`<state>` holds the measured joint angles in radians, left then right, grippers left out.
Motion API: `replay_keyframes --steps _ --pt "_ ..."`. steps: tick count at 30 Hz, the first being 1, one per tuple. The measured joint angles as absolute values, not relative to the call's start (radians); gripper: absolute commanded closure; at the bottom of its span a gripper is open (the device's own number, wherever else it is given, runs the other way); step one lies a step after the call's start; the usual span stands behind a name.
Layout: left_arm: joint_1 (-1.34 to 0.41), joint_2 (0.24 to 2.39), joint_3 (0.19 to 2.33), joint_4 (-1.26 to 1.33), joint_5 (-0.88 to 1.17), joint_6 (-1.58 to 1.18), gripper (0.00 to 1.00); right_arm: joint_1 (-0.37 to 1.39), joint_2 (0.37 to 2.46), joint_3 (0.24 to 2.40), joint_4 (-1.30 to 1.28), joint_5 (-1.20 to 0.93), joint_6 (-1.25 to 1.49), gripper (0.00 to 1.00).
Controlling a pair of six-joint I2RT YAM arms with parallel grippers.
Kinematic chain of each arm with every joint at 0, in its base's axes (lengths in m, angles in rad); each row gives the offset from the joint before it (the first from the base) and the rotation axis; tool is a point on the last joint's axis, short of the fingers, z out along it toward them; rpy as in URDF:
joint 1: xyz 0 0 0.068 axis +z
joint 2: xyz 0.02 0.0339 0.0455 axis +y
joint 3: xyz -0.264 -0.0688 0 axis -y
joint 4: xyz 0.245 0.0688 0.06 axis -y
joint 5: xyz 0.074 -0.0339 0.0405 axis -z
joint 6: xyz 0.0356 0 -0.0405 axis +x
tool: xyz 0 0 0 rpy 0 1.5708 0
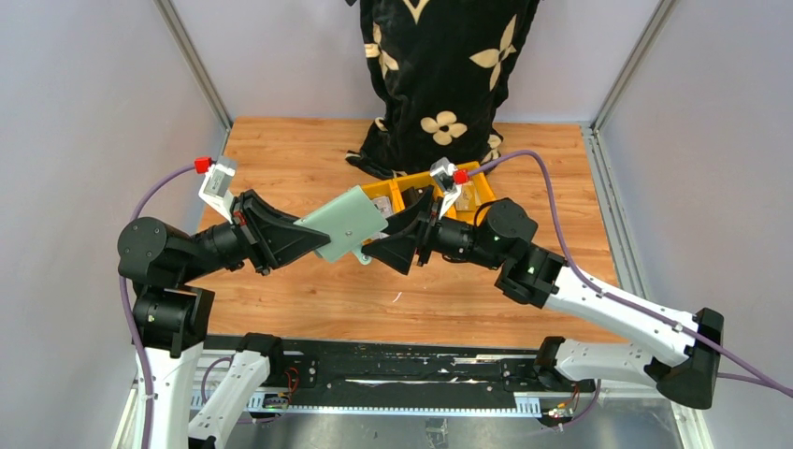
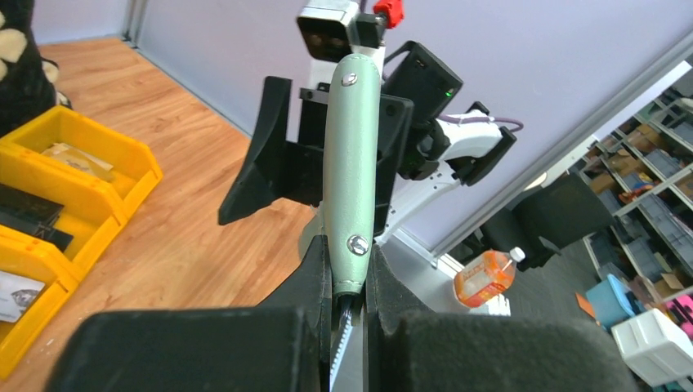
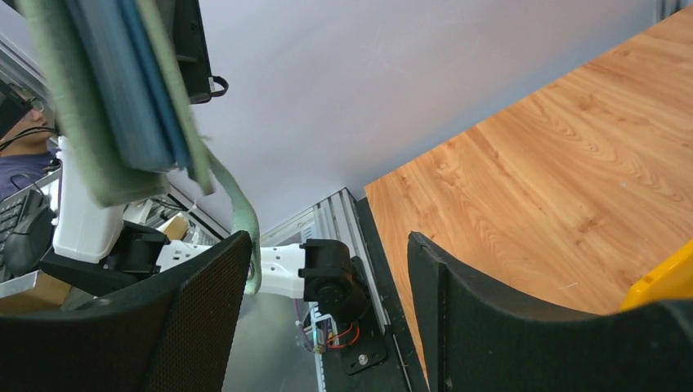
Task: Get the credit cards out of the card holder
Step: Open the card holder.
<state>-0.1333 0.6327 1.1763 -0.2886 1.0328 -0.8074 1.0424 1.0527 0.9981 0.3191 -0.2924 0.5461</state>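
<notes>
Left claw (image 2: 350,273) pinching card holder (image 2: 351,163), yellow bins (image 2: 114,204) nearby

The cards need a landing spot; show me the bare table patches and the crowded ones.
Bare wood: the near strip along the black rail; the back-left corner beside the cloth; the right side past the yellow bins. Crowded: mid-table, where the left end effector and right end effector meet at the raised wallet.

Nothing legible in any of the views, tbh. The orange bottle (image 2: 486,278) has a label, but it's way too small to read. The slips lying in the yellow bins (image 2: 131,192) are just blur. The black cloth (image 1: 439,65) only carries cream flower shapes.
</notes>
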Motion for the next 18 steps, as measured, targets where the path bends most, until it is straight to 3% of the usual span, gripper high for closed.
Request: replay_keyframes --steps 18 --pt "-0.133 0.630 1.176 -0.286 1.092 -0.822 1.00 1.003 1.063 1.030 0.346 -0.443 0.565 0.34"
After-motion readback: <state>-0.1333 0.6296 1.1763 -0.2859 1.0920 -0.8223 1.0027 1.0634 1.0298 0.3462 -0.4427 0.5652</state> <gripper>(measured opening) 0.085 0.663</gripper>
